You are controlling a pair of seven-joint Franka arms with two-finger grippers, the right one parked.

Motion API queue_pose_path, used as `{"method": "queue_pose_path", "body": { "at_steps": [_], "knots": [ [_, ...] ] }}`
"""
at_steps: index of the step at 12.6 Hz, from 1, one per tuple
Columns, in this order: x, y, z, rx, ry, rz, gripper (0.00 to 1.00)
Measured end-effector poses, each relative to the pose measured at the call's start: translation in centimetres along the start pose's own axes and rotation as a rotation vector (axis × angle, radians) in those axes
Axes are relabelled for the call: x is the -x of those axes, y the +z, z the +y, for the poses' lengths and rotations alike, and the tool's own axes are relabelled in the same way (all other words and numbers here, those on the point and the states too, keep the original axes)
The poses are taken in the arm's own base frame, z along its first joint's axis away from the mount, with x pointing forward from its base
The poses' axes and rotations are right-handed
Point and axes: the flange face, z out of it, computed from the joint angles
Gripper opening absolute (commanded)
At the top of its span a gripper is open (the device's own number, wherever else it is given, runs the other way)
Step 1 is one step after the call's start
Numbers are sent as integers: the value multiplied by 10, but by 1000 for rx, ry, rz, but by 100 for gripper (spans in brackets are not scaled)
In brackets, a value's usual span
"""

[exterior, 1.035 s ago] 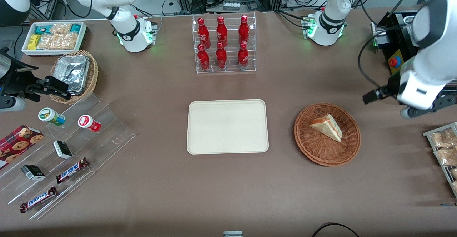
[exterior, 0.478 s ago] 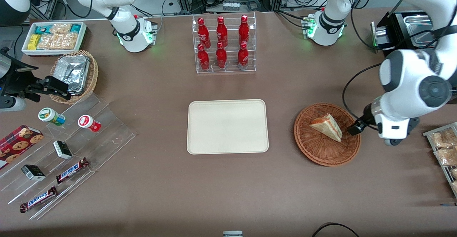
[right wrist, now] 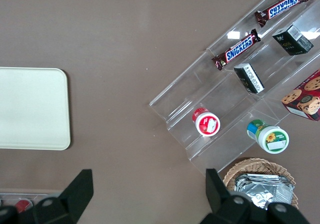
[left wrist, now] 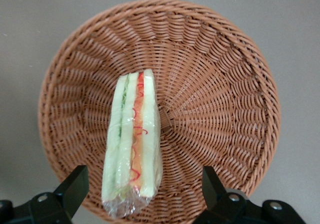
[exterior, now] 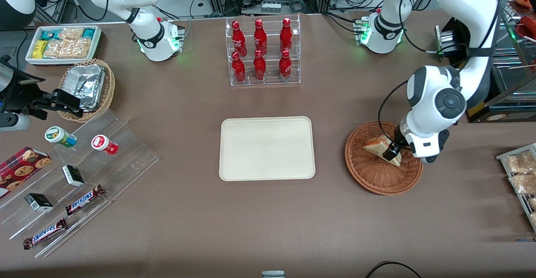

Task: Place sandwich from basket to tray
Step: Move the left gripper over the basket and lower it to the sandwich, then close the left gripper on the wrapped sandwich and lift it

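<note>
Hovering gripper (left wrist: 142, 194) over slanted sandwich (exterior: 379, 147)

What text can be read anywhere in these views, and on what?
"SNICKERS": the two chocolate bars on the clear stepped rack.
Red bottles, round tubs, dark boxes, cookie box: print unreadable.
Sandwich, basket, tray: no text.
Gripper open over the sandwich, unmarked.

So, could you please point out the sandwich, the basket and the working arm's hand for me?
sandwich (left wrist: 132, 146): left wrist view, on its layered cut edge.
basket (exterior: 368, 177): front view, on bare wicker near the rim.
hand (left wrist: 142, 194): left wrist view, midway between its open fingers, above the sandwich's wide end.
</note>
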Motion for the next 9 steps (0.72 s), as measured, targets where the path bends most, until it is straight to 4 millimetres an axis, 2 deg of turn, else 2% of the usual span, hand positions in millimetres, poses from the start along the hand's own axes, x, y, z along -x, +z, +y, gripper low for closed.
{"method": "queue_pose_path", "body": {
  "at_steps": [2, 8, 9],
  "knots": [
    [7, 14, -6, 7, -4, 4, 100],
    [13, 27, -15, -21, -6, -10, 98],
    [14, 28, -16, -24, -6, -12, 78]
  ]
}}
